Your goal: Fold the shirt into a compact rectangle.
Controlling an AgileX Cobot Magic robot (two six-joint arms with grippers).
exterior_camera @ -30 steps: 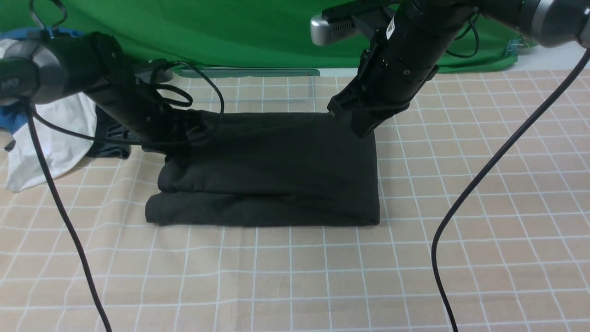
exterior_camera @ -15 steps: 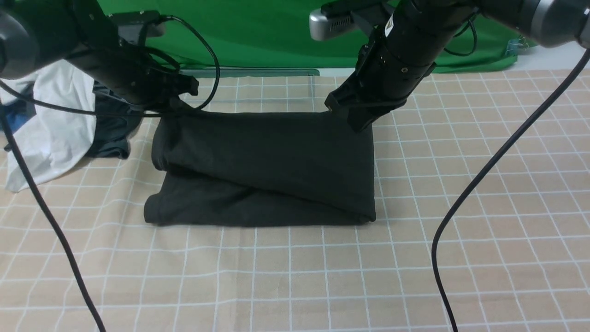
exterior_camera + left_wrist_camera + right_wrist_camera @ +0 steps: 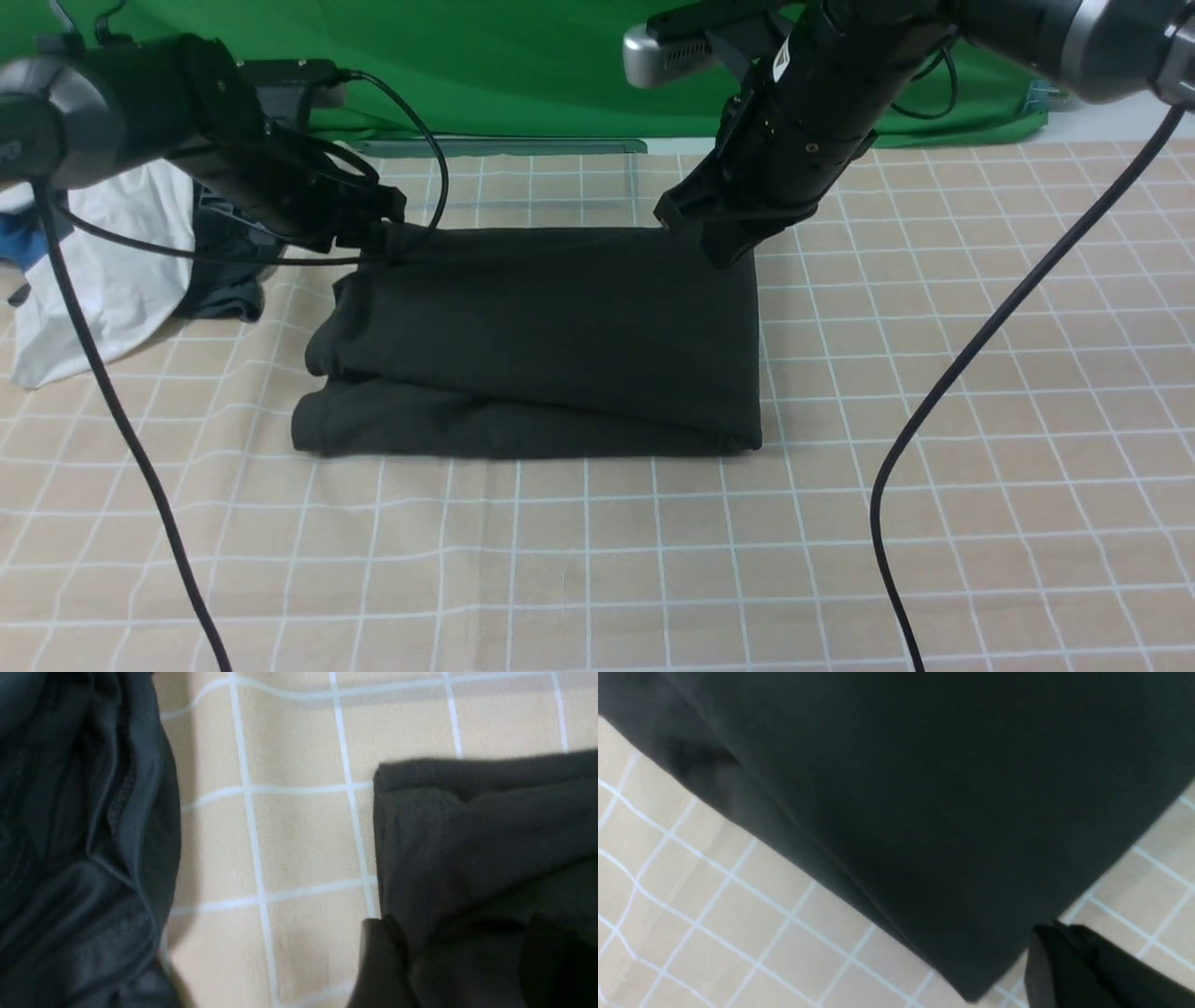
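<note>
Two black arms are reaching over a table covered by a beige cloth with a white grid (image 3: 597, 560), and a green backdrop (image 3: 523, 56) is hanging behind it. Largest on the cloth, the shirt (image 3: 551, 327) is lying folded near the middle as a dark rectangle, its upper layer sitting slightly askew over the lower one along the near edge. At the far left, a white garment (image 3: 112, 271) and a smaller dark grey garment (image 3: 229, 280) are lying in a heap beside it. The right gripper (image 3: 719, 245) is hovering above the shirt's far right corner with its jaws pressed together; whether fabric is pinched between them cannot be told. The left gripper (image 3: 378, 219) is hanging at the far left corner, and its jaws are opening.
</note>
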